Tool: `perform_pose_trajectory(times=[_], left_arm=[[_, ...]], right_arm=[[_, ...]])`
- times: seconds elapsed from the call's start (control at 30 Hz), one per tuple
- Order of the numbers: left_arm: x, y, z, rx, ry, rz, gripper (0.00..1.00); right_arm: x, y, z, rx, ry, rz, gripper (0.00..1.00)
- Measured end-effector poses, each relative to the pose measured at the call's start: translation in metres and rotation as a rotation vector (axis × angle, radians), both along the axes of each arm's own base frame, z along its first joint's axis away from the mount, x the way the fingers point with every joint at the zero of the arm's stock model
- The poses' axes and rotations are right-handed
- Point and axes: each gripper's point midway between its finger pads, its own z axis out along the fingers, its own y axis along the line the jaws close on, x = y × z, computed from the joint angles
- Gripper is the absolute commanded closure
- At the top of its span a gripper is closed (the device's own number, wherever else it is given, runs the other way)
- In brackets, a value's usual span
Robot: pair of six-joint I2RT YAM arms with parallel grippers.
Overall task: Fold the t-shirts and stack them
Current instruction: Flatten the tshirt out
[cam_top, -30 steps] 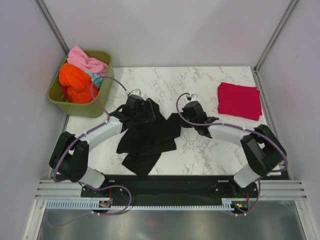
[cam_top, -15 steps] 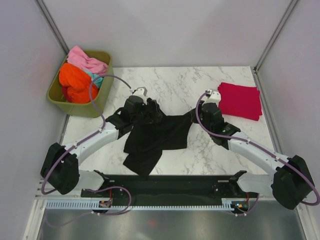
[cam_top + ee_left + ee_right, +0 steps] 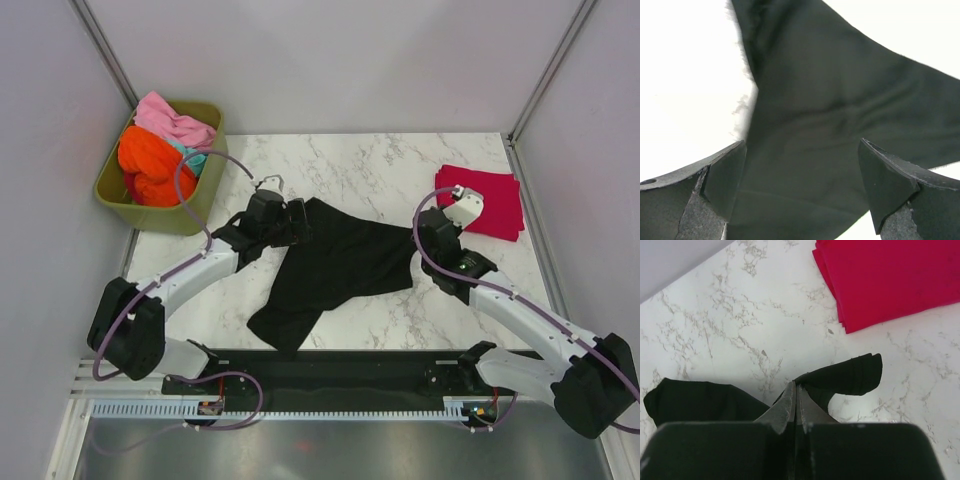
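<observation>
Overhead look at white marble desk (image 3: 350, 160) between pale grey walls. Black t-shirt (image 3: 340, 260) spread loosely across middle, one crumpled tail trailing toward near edge. Left fingers (image 3: 298, 215) at shirt's upper left corner; right fingers (image 3: 420, 255) at its right edge. Grip of either unclear from above. Folded red t-shirt (image 3: 490, 205) flat at far right, just beyond right wrist. Olive-green tub (image 3: 200, 200) at far left corner, heaped with orange t-shirt (image 3: 150, 172), pink t-shirt (image 3: 170, 122), sliver of teal cloth (image 3: 195, 160). Purple cables looping along both white arms.
</observation>
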Motion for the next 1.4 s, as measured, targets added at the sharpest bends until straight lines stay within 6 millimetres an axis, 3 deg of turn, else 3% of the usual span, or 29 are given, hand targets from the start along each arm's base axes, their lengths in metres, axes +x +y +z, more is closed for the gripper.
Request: perform_pose_trajectory(times=[0.1, 0.33, 0.43, 0.57, 0.87, 1.17, 1.4], left_arm=[[0.008, 0.011, -0.008, -0.013, 0.030, 0.042, 0.00], [0.017, 0.034, -0.073, -0.008, 0.238, 0.114, 0.04], [0.013, 0.039, -0.089, 0.001, 0.296, 0.125, 0.04], [0.013, 0.037, -0.090, -0.001, 0.304, 0.120, 0.04], [0.042, 0.022, -0.074, -0.040, 0.250, 0.105, 0.12], [0.084, -0.010, -0.057, -0.126, 0.225, 0.067, 0.16], [0.116, -0.041, -0.082, -0.183, 0.277, 0.057, 0.16]], right_arm=[[0.000, -0.008, 0.006, 0.005, -0.026, -0.046, 1.00], [-0.002, -0.018, 0.002, -0.002, -0.013, -0.090, 1.00], [-0.003, -0.029, 0.001, 0.010, -0.012, -0.127, 1.00], [-0.008, -0.053, 0.007, 0.042, -0.036, -0.199, 1.00], [-0.022, -0.091, 0.015, 0.069, -0.067, -0.332, 1.00], [-0.023, -0.093, 0.010, 0.062, -0.047, -0.339, 1.00], [-0.022, -0.090, 0.006, 0.062, -0.032, -0.328, 1.00]])
